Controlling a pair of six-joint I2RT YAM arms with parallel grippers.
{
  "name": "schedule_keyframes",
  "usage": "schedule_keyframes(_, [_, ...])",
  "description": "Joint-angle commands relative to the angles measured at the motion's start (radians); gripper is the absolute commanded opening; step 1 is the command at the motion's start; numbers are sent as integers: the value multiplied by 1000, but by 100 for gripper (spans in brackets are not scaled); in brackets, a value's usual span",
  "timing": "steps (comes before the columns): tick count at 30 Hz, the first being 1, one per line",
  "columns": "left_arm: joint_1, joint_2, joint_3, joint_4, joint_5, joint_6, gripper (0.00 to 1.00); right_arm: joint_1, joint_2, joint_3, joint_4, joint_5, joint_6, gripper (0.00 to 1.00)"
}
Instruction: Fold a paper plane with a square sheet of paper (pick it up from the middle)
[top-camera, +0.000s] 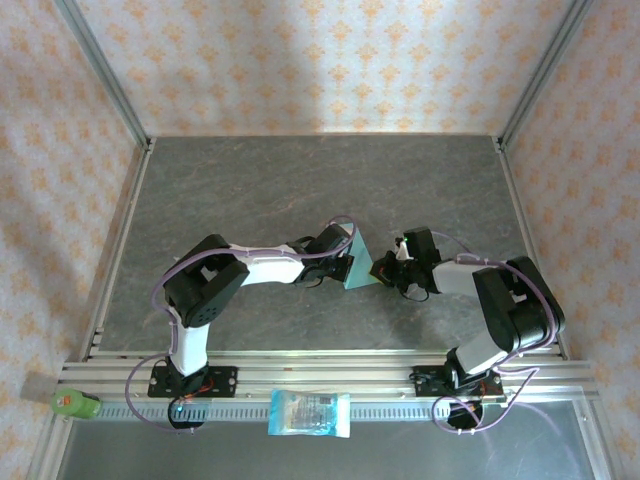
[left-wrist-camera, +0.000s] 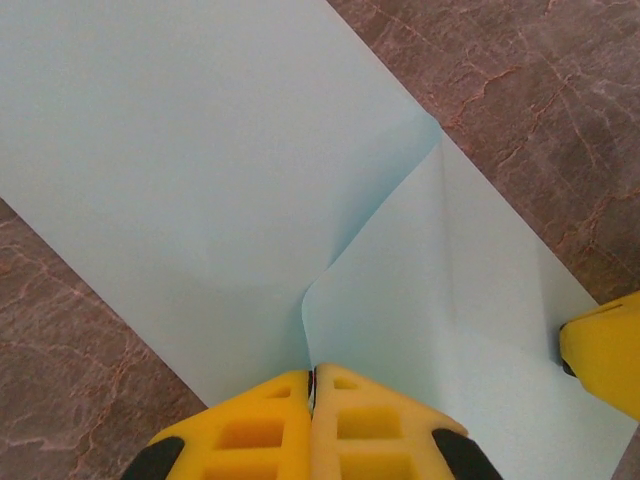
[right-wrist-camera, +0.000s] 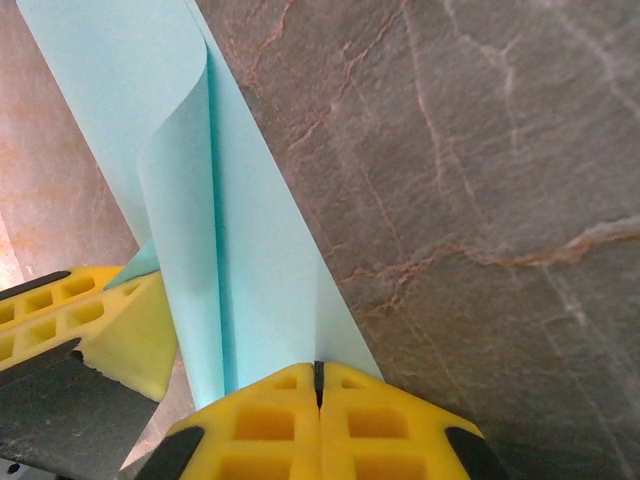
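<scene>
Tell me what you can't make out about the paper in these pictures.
- Top external: square sheet of paper is tiny between left gripper and right gripper; creases unreadable.
- Left wrist: the sheet runs off the top and left edges, outline cut off.
- Right wrist: its far end leaves the top edge; its curl hides the inner face.
- Top external: print on the packet is too small.

Paper (left-wrist-camera: 200, 150) edges beyond frame
</scene>
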Motion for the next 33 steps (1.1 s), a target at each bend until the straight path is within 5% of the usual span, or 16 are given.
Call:
schedule_keyframes(1, [2, 44, 19, -20, -21, -2, 0, 2, 26, -34, -119, 84, -17, 0])
schedule_keyframes(19, [3, 51, -18, -11, 10, 4, 0, 2, -73, 27, -36, -39, 55, 3])
schedule_keyframes(33, [2, 55, -19, -14, 17, 6, 0, 42, 47, 149, 20, -83, 125, 0])
